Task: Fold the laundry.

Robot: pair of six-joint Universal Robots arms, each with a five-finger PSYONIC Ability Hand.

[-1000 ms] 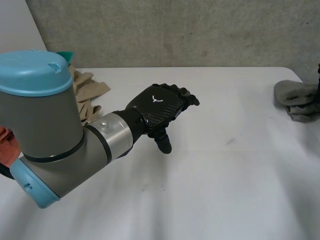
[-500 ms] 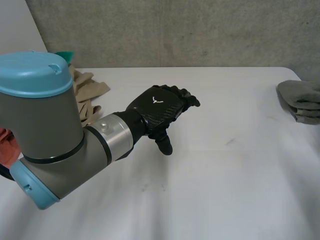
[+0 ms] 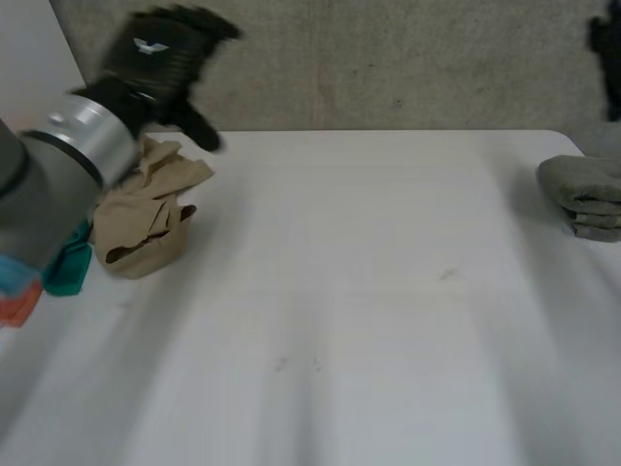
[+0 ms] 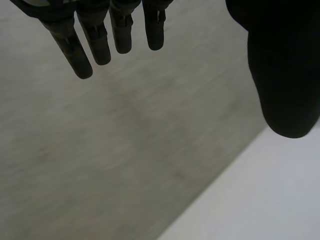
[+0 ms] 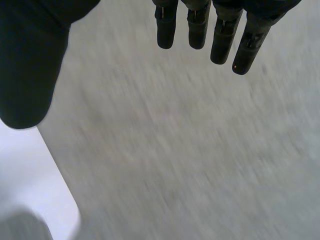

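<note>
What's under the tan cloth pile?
A teal item pokes out beside the tan cloth pile; whether it runs underneath is hidden by the pile and the left arm.

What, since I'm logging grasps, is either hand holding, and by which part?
Nothing. The left hand and the right hand both have straight, empty fingers; the beige clothes and the grey cloth lie untouched.

Soft, even light brightens the white table point(image 3: 369, 291), with dim shadow in the folds of the tan cloth point(image 3: 146, 228).
</note>
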